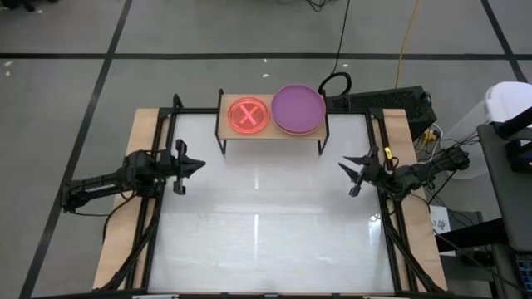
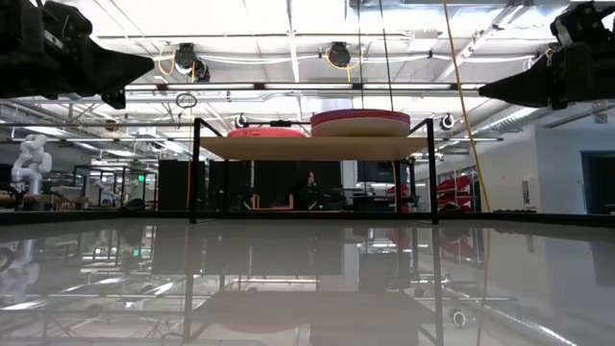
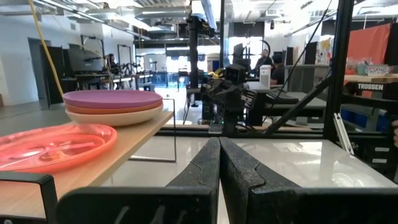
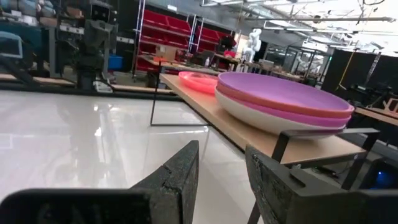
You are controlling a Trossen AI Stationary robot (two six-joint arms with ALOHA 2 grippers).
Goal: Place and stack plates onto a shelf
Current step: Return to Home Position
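Note:
The shelf [image 1: 273, 130] stands on black legs at the middle of the table's far edge. On its right half rests a stack of large plates [image 1: 298, 109], purple on top, with red, magenta and beige rims below [image 4: 280, 102]. On its left half lies a pink patterned small plate [image 1: 249, 115], also showing in the left wrist view [image 3: 56, 143]; what is under it cannot be told. My left gripper [image 1: 199, 164] hovers shut over the table's left side. My right gripper [image 1: 347, 176] hovers open over the right side. Both point toward the table's middle.
The white glossy tabletop [image 1: 266, 224] spreads between the arms and in front of the shelf. Wooden side boards [image 1: 141, 133] carry the arm frames. Cables and a black ring [image 1: 335, 83] lie behind the far edge. White equipment [image 1: 509, 104] stands off the right side.

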